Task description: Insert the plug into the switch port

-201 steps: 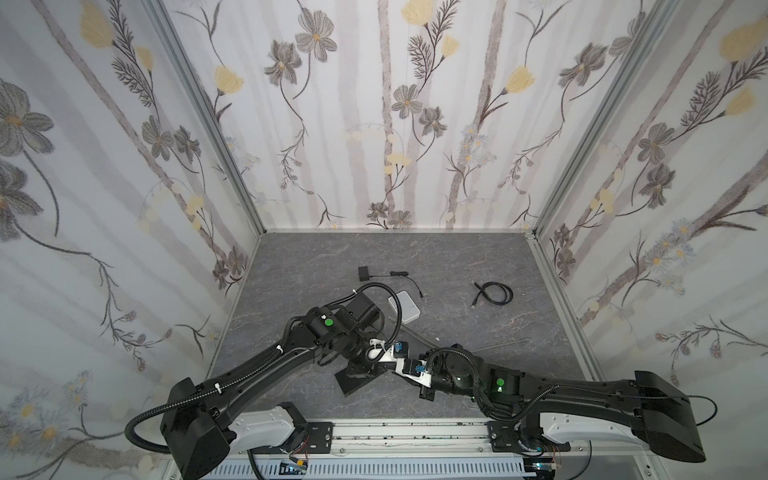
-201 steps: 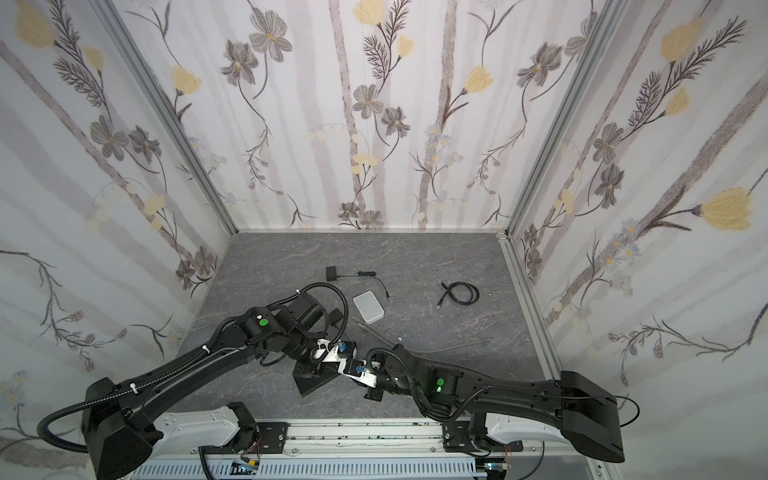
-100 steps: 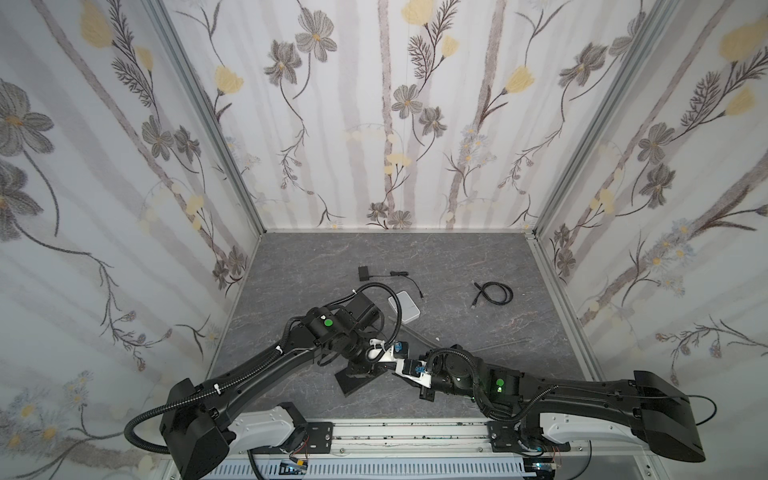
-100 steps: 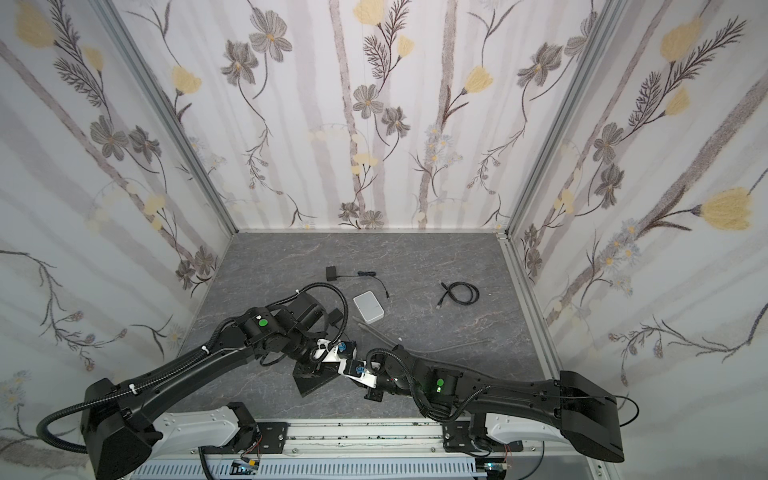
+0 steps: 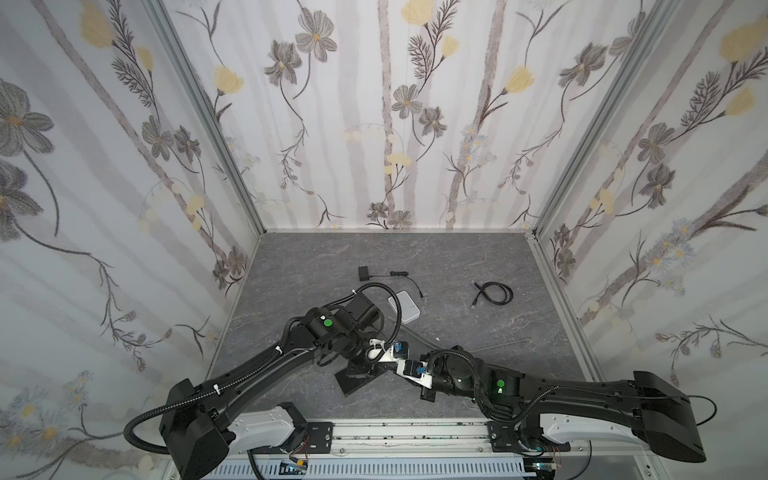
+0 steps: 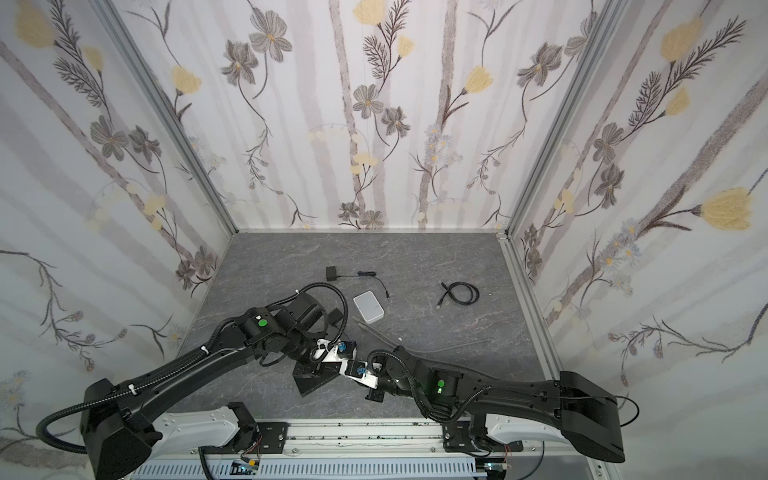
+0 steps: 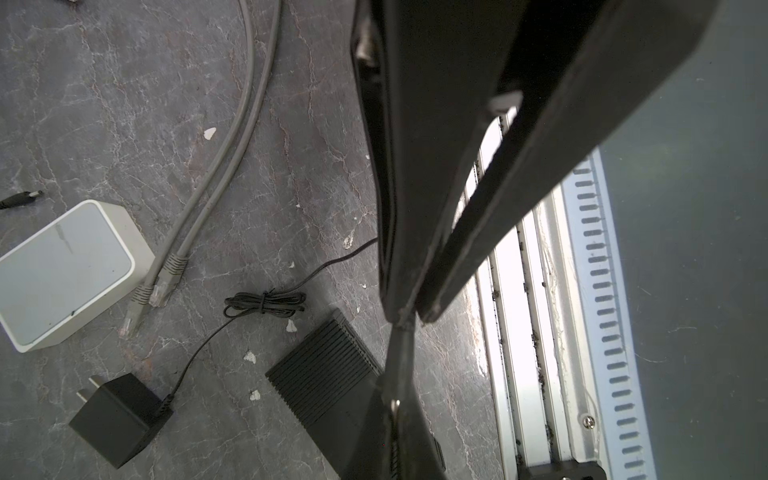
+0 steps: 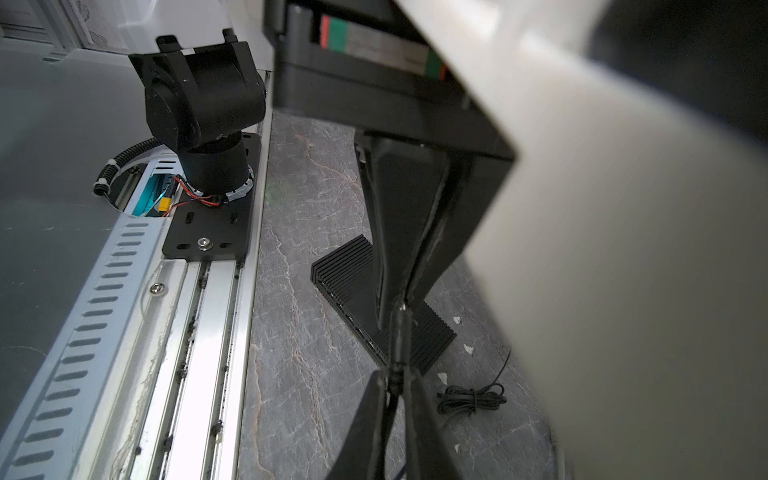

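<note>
The plug [image 8: 398,336], a slim dark barrel, hangs over the black ribbed switch [image 8: 343,270] at six o'clock on the surface [image 5: 478,257]. The left tool [image 7: 409,318] pinches one end and the right tool [image 8: 395,386] the other.

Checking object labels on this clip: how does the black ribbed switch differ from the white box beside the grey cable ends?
The switch is black with a ribbed top; the white box is smooth with rounded corners. The switch lies close by the left gripper and right gripper, both shut on the plug; the white box lies farther back, clear of both. Both are flat boxes resting on the table.
</note>
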